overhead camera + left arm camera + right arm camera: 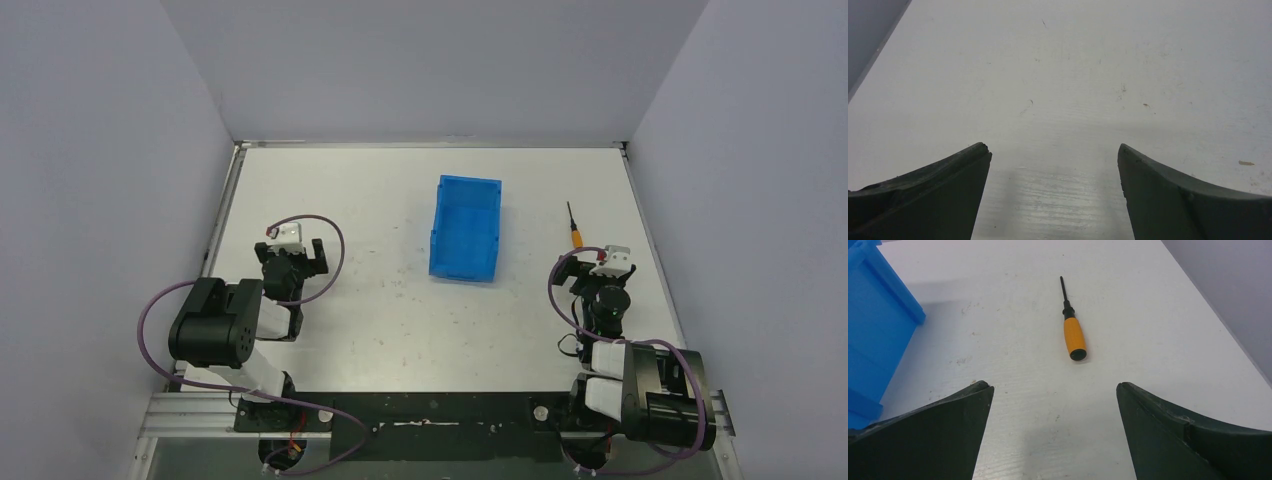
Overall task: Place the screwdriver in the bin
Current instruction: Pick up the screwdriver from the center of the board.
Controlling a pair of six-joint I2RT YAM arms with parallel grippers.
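The screwdriver (574,226) lies flat on the white table at the right, orange handle toward me and thin black shaft pointing away; it also shows in the right wrist view (1073,333). The bright blue bin (466,227) stands open-topped at the table's middle, empty, and its wall (873,330) fills the left of the right wrist view. My right gripper (590,262) is open and empty, just short of the handle's end (1054,387). My left gripper (304,258) is open and empty over bare table at the left (1054,147).
Grey walls enclose the table on the left, back and right. The right wall's foot (1228,325) runs close beside the screwdriver. The bin sits to the screwdriver's left with a gap of bare table between them.
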